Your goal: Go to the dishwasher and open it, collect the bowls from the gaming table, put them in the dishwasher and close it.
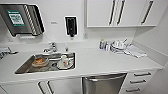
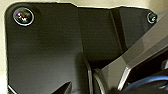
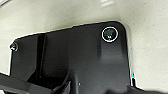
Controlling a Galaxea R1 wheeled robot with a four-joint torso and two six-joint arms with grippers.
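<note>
Head view has the dishwasher [image 1: 103, 83] near and right under the table [image 1: 100, 62], door shut, so every step remains; finger state cannot be told.

I see a white tabletop [image 1: 100, 62] with a shiny silver sink [image 1: 25, 67] set in it. In the sink there is something orange-brown [image 1: 39, 61] and a white cup [image 1: 64, 60]. The dishwasher [image 1: 103, 85] is silver grey with a shiny bar. The drawers [image 1: 140, 81] and the cupboards [image 1: 125, 12] are white with dark handles. On the white wall I see a black box [image 1: 71, 25] and a dark holder [image 1: 22, 18] with a green and white label. The floor [image 3: 145, 30] looks pale cream with small speckles.
</note>
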